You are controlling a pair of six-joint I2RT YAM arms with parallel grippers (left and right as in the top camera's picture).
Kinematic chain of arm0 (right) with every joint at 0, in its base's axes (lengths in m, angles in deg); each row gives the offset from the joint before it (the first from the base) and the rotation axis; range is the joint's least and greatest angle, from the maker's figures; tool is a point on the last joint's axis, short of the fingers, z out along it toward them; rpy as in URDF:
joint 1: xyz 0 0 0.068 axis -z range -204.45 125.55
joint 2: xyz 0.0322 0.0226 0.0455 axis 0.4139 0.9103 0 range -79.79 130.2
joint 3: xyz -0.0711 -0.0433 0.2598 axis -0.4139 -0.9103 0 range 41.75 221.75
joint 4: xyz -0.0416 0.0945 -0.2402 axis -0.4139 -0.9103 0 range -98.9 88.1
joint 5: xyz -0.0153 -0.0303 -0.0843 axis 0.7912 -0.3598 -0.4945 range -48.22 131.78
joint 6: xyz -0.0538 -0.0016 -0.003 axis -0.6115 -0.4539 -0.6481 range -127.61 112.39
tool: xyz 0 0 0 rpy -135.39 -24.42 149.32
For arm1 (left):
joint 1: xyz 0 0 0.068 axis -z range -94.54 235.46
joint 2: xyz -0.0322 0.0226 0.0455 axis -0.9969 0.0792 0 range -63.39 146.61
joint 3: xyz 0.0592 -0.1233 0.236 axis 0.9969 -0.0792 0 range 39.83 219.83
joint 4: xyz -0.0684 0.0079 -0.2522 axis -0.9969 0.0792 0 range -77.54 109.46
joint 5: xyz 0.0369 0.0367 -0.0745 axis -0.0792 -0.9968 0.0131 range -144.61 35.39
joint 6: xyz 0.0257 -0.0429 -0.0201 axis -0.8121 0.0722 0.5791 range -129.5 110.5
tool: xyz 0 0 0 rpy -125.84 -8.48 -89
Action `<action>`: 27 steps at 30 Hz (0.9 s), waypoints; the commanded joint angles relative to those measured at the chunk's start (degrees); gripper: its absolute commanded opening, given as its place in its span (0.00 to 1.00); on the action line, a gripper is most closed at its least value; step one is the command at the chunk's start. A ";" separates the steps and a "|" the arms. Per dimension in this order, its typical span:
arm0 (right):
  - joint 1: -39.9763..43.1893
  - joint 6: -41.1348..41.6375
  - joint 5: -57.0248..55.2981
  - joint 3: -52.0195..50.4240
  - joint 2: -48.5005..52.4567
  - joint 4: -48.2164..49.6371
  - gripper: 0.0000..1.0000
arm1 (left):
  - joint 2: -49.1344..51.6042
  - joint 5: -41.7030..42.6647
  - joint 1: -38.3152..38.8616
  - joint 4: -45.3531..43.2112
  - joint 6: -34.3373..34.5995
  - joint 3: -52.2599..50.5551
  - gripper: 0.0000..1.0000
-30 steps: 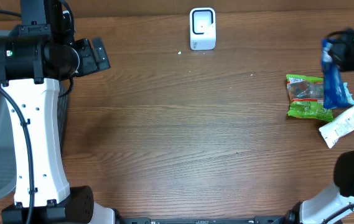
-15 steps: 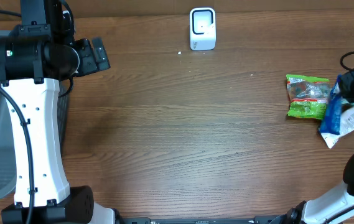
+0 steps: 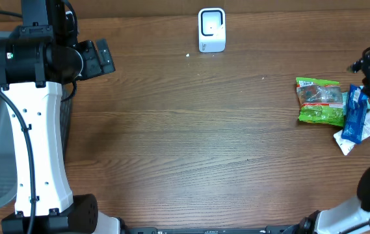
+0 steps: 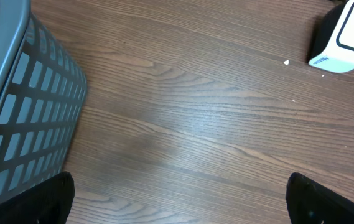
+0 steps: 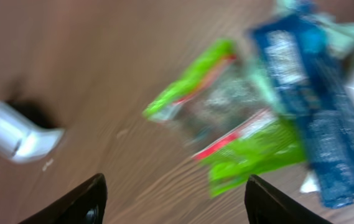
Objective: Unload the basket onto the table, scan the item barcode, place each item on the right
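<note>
Over on the right edge of the surface (image 3: 185, 143), the blue packet (image 3: 354, 114) lies flat, slanted across the white tube (image 3: 367, 127) and touching the right side of the green snack bag (image 3: 319, 101). The right fingers (image 5: 83, 202) hang above that little pile, spread well apart with nothing between them. The packet sits free below, and the right wrist view is blurred but shows that gap plainly. The white scanner (image 3: 211, 29) stands at the far edge, near the middle, well apart from the packet. On the left, the left fingers (image 4: 52, 199) are spread wide too, gripping nothing and hovering over bare wood. A grey mesh basket (image 4: 15, 93) sits just beside them at the left edge, and the scanner peeks into the top right corner of the left wrist view.
</note>
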 commanded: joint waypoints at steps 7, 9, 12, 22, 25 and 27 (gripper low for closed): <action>-11.54 -16.06 15.89 4.87 -17.94 -8.55 1.00 | -0.17 -0.37 0.39 -0.09 -0.66 1.05 1.00; -14.01 -16.04 15.91 4.87 -19.63 -10.23 1.00 | -0.17 -0.37 0.39 -0.09 -0.66 1.05 1.00; -16.74 -16.04 15.89 4.87 -20.83 -10.88 1.00 | -0.17 -0.37 0.39 -0.09 -0.66 1.05 1.00; -17.59 -17.62 6.69 4.79 -20.63 -10.93 1.00 | -0.17 -0.37 0.39 -0.09 -0.66 1.05 1.00; -17.62 -17.62 1.90 4.74 -20.63 -10.67 1.00 | -0.17 -0.37 0.39 -0.09 -0.66 1.05 1.00; -17.92 -17.62 -1.07 3.41 -20.63 -8.28 1.00 | -0.17 -0.37 0.39 -0.09 -0.66 1.05 1.00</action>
